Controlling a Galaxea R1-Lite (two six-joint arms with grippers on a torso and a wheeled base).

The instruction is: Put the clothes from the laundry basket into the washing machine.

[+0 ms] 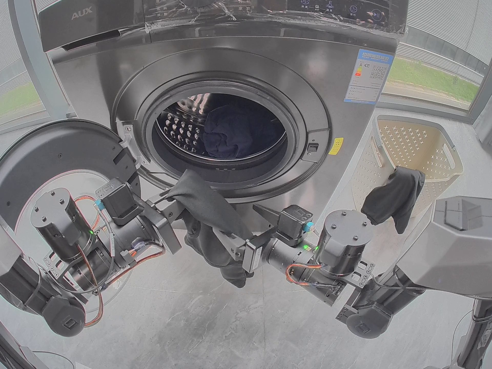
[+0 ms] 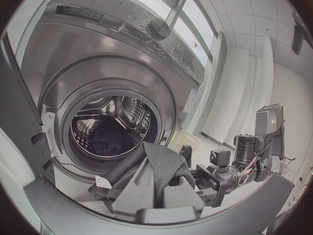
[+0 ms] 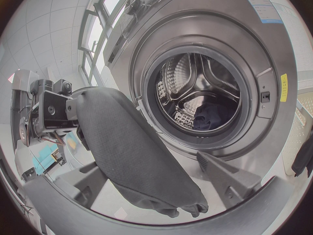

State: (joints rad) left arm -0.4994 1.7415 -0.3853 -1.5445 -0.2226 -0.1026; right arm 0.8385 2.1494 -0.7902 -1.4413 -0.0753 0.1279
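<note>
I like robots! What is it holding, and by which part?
The left pincer pinches a dark grey garment by one end; the rest only drapes across the open right pincer.

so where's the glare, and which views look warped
Head view: glare on the perforated steel drum and the clear film over the control panel. Both wrist views: heavy fisheye bending, black corners; the dark grey mesh garment looms up close.
</note>
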